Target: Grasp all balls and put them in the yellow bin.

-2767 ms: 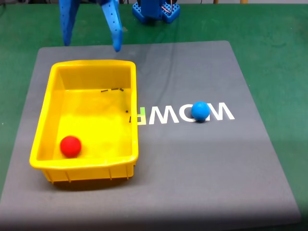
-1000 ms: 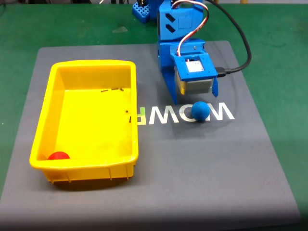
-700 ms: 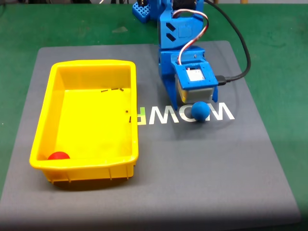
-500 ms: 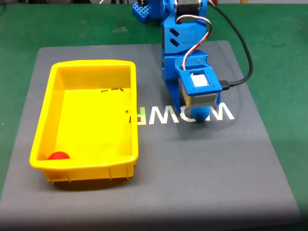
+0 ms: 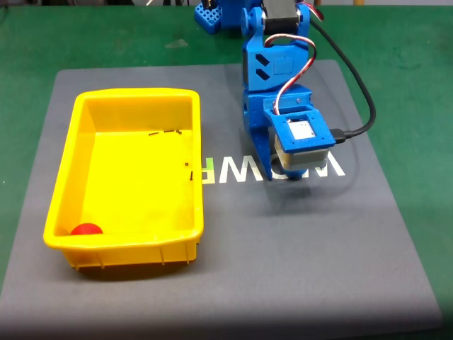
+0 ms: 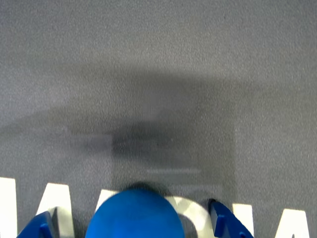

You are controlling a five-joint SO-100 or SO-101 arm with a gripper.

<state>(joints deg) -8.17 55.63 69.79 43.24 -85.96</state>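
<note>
**Wrist view: blue ball sits between spread fingers**

Wrist view shows the blue two-finger gripper w/ its fingertips poking in at the bottom corners, spread wide apart. The small smooth matte blue ball lies between them at the bottom edge, about midway in that view, a visible gap on each side; neither tip touches it. Ball rests on white printed lettering on the grey mat, w/ a dark shadow just above it.

Fixed view: the blue arm w/ its grey-and-white wrist camera block leans down over the mat's white lettering, right of centre, and covers the blue ball there. Black cable loops off the block's right side.

Well apart to the left in the fixed view stands the large bright yellow rectangular plastic bin, on the same mat. The small matte red ball lies inside it, in the near-left corner, partly hidden by the front wall. Green table surface surrounds the mat.
</note>
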